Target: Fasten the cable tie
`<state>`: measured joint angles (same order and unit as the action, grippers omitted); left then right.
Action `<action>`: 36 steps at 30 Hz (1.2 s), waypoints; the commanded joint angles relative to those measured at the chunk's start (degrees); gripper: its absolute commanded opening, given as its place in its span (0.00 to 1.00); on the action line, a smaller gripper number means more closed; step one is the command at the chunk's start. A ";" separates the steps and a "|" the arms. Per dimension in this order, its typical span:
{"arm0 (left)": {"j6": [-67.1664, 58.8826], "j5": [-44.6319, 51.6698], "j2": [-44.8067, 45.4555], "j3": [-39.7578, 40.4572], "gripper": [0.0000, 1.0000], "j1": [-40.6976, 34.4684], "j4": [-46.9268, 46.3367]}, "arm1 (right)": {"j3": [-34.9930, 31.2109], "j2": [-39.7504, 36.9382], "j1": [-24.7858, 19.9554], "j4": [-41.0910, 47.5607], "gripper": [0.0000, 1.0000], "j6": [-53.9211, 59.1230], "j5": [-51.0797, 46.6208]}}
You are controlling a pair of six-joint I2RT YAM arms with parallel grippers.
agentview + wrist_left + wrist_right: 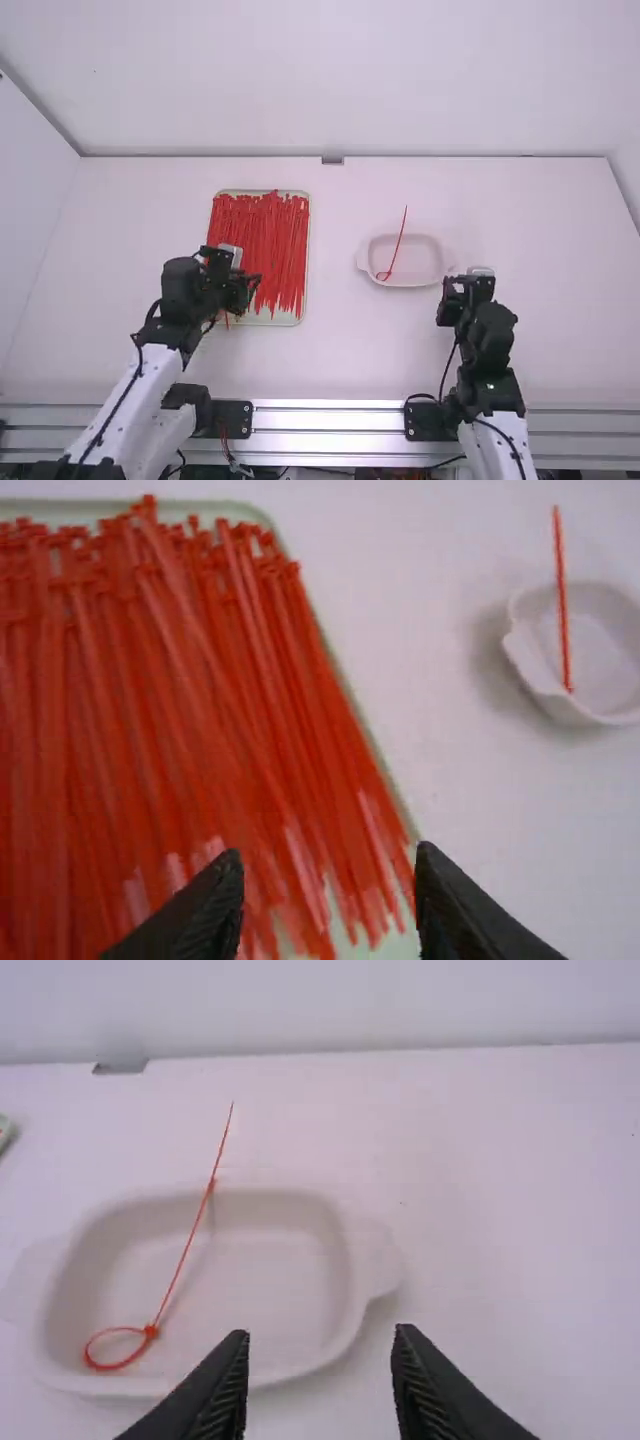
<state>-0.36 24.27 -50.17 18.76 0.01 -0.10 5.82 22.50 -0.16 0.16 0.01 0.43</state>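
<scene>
Ties: the loose red plastic cable ties (150,730) lie side by side in a thick heap on a flat pale-green tray (288,320), on the left half of the white table (500,200).
Done one: a red tie already closed into a small loop (185,1250) sits in a shallow white dish with side handles (370,1270), its long tail leaning out over the far rim.
Left gripper (325,865): over the near end of the heap, fingers spread with nothing between them.
Right gripper (320,1338): just right of the dish, by its near right corner, fingers also spread and empty.
Step in hand: drawing both empty arms back to rest, now that the tie is fastened.
How to pick another tie well: aim at the near right edge, where the tips fan out and single straps stand apart (the middle is too dense). Come down with one finger on each side of a single strap, and close only when no neighbour lies between them.
Risk in picking: several straps may lift together, or the heap may drag off the tray.
</scene>
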 commanded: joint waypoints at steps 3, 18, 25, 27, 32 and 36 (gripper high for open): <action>0.36 -10.11 7.46 -7.20 0.31 -0.01 0.10 | -5.82 -6.19 0.16 -0.16 0.27 -0.01 -0.43; 0.36 -24.27 24.87 -18.76 0.00 -0.01 0.10 | -5.82 -19.09 0.16 -0.16 0.05 -0.01 -0.43; 0.36 -24.27 31.39 -18.76 0.00 -0.01 0.10 | -5.82 -22.50 0.16 -0.16 0.00 -0.01 -0.43; 0.36 -24.27 32.84 -18.76 0.00 -0.01 0.10 | -5.82 -22.50 0.16 -0.16 0.00 -0.01 -0.43; 0.36 -24.27 37.36 -18.76 0.00 -0.01 0.10 | -5.82 -22.50 0.16 -0.16 0.00 -0.01 -0.43; 0.36 -24.27 40.45 -18.76 0.00 -0.01 0.10 | -5.82 -22.50 0.16 -0.16 0.00 -0.01 -0.43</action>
<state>0.05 0.30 -10.96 0.69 0.01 0.23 0.60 0.51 -0.16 -0.40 0.10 0.14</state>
